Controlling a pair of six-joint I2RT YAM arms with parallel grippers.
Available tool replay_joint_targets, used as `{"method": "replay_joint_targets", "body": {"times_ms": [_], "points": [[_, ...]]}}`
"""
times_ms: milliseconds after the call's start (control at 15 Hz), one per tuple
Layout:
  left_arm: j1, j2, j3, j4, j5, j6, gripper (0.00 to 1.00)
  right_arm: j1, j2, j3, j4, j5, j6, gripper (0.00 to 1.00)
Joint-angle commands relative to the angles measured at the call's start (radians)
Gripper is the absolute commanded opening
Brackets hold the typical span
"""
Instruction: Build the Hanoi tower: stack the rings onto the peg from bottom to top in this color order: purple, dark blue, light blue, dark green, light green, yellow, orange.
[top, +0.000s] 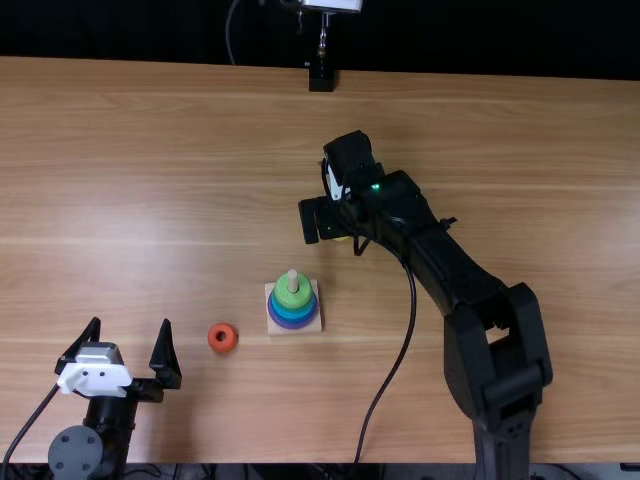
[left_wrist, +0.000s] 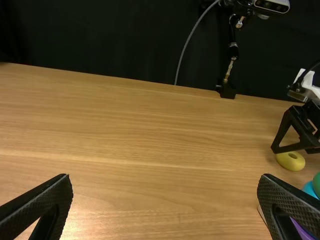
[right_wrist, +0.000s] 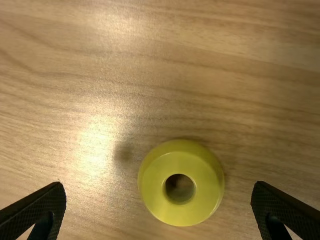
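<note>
The stack (top: 292, 312) on the peg (top: 293, 279) looks built through light green, leaving the yellow ring (right_wrist: 156, 186) below the right hand (right_wrist: 159, 189), fingers parted around it, and the orange ring (top: 214, 344) near the spread left hand (top: 131, 322).

Pale square wooden base (top: 312, 326): upright pale peg (top: 293, 279) through round purple-blue-green ring stack (top: 292, 309). Left, slightly nearer: round orange ring (top: 215, 343). Farther right: round yellow ring (right_wrist: 154, 194). Both on light-brown wooden table (top: 150, 200)
</note>
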Motion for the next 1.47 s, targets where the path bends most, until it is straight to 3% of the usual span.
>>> {"method": "replay_joint_targets", "body": {"times_ms": [0, 133, 200, 600, 667, 800, 867, 1400], "points": [[-0.006, -0.011, -0.03, 0.004, 0.01, -0.002, 1.0, -0.005, 0.012, 0.004, 0.002, 0.023, 0.004, 1.0], [-0.006, -0.011, -0.03, 0.004, 0.01, -0.002, 1.0, -0.005, 0.023, 0.005, 0.033, 0.064, 0.002, 1.0], [-0.006, -0.011, -0.03, 0.004, 0.012, 0.0, 1.0, -0.005, 0.029, 0.005, 0.068, 0.071, 0.004, 1.0], [-0.006, -0.011, -0.03, 0.004, 0.01, -0.002, 1.0, 0.001, 0.044, 0.001, 0.096, 0.077, 0.0, 1.0], [-0.006, -0.011, -0.03, 0.004, 0.01, -0.002, 1.0, 0.004, 0.055, 0.002, 0.092, 0.084, -0.02, 1.0], [-0.006, -0.011, -0.03, 0.004, 0.01, 0.0, 1.0, 0.006, 0.06, 0.001, 0.087, 0.143, -0.07, 1.0], [-0.006, -0.011, -0.03, 0.004, 0.01, 0.0, 1.0, 0.007, 0.06, 0.001, 0.085, 0.16, -0.071, 1.0], [-0.006, -0.011, -0.03, 0.004, 0.012, 0.0, 1.0, 0.006, 0.06, -0.001, -0.026, 0.158, -0.07, 1.0]]}}
